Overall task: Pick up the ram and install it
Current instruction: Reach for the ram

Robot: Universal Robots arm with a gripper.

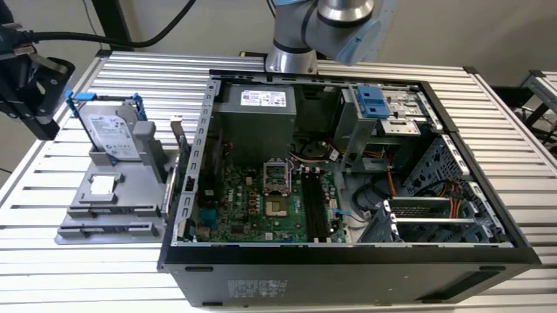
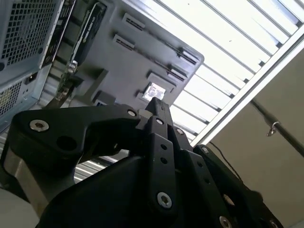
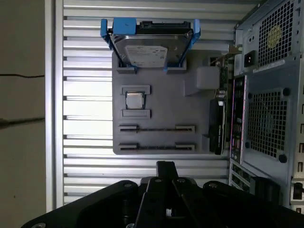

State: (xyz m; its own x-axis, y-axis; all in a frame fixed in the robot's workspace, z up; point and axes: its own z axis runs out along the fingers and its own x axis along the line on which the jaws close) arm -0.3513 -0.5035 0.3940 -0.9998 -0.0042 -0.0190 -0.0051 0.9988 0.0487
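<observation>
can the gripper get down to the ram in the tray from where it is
Probably yes: the gripper hovers near the gray tray, and nothing covers what looks like the ram, a thin dark strip standing edge-up in its slot. Its jaws stand shut, though.

The ribbed aluminium slat table (image 1: 52,274) showed pale silver stripes. The flat plastic holder tray (image 3: 156,109) was plain grey, and the boxy silver hard drive (image 3: 149,47) wore bright blue rails. A green motherboard (image 1: 252,208) lay inside the black metal computer case (image 1: 348,277). The angular gripper (image 3: 165,167) was matte black.
</observation>
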